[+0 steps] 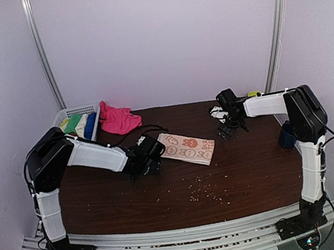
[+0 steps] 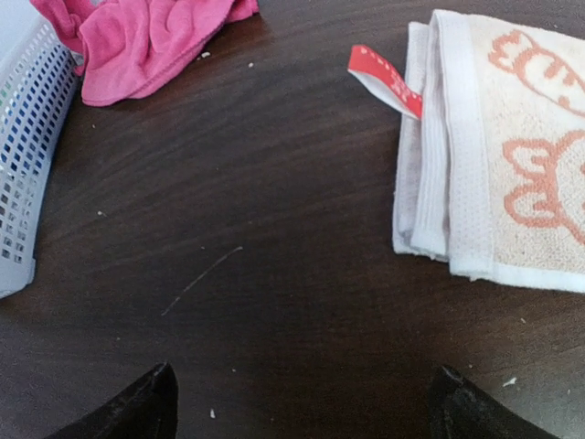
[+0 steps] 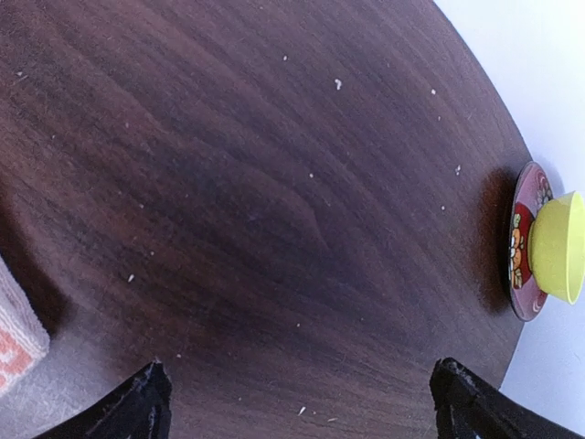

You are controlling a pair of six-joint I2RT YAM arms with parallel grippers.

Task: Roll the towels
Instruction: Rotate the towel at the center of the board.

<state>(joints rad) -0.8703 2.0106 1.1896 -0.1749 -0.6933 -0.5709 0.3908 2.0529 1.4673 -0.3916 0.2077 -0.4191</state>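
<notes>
Two towels lie out on the surface point(image 1: 252, 172). The peach towel point(image 1: 187, 149) is folded flat near the middle. The pink towel point(image 1: 118, 120) is crumpled at the back left, against the basket point(image 1: 74, 110), which holds other towels point(image 1: 79, 123) in green, cream and blue.

My left end effector point(image 1: 150, 157) hovers low with its fingers spread wide and nothing between them. So does my right end effector point(image 1: 231, 123), which is toward the back right.

The peach towel matters first, I judge. From above, its long axis runs left to right, dipping a little toward the near right. Its left short edge, with the red tag point(image 2: 388, 80), is just beside my left end effector point(image 2: 306, 412). In the left wrist view that edge sits ahead and to the right of the fingertips, with bare wood between them.

My right end effector point(image 3: 302, 402) is farther off. Only a corner of the peach towel point(image 3: 14, 338) shows at the left of its view.

So the left arm is nearer. A roll would probably start at that short edge and travel along the long axis.
</notes>
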